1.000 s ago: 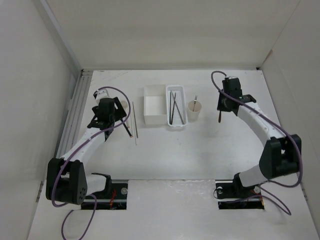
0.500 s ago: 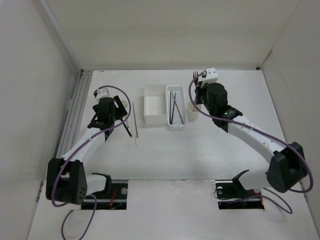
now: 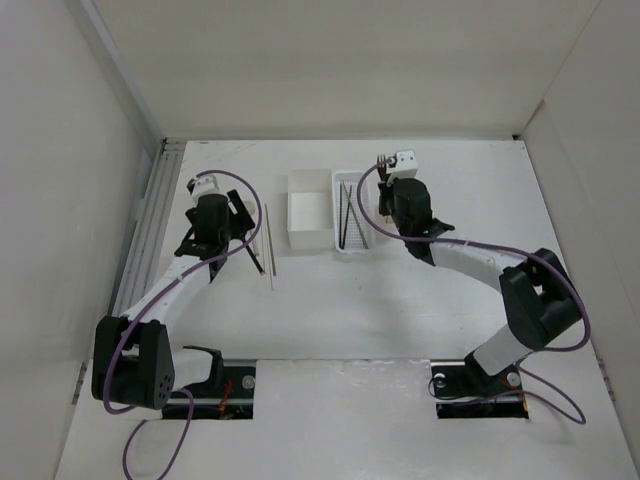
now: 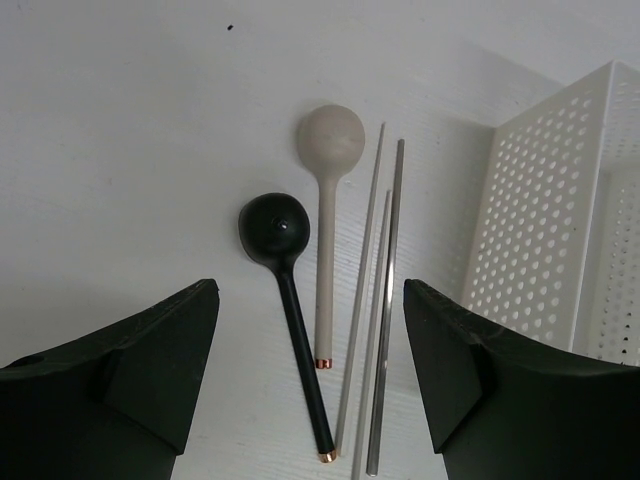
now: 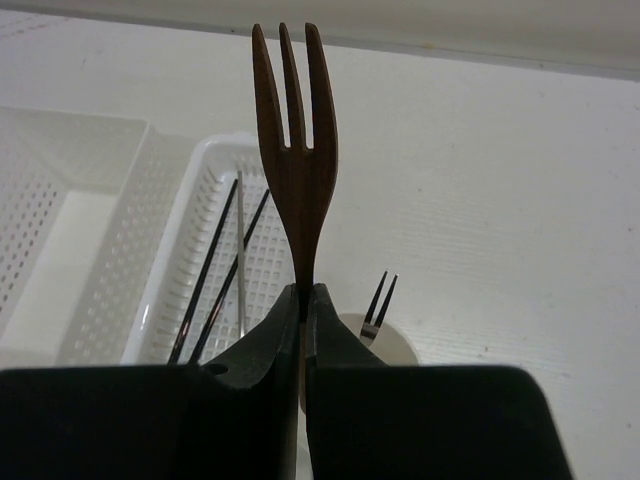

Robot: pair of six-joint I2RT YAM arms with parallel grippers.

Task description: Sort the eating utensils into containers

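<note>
While the right wrist view shows your right gripper (image 5: 303, 300) pinched tight on the handle of a brown fork (image 5: 295, 150), tines pointing away from the fingers, the cream cup (image 5: 395, 345) sits just past them with a small dark fork (image 5: 377, 300) already standing in it, and the perforated tray (image 5: 215, 142) to its left holds dark chopsticks (image 5: 215, 270). Let go off-centre and, I judge, the fork may strike the rim, tip that light cup or drop into the tray. From the left wrist, your left gripper (image 4: 310, 300) stands wide apart, holding nothing, above a black spoon (image 4: 275, 230), a beige spoon (image 4: 330, 140) and pale chopsticks (image 4: 385, 250) lying on the table (image 4: 120, 120) beside the white square box (image 4: 530, 220). From above, your right arm (image 3: 470, 262) has swung in from right of the cup to over it within the last second; the left arm (image 3: 170, 285) has not moved
</note>
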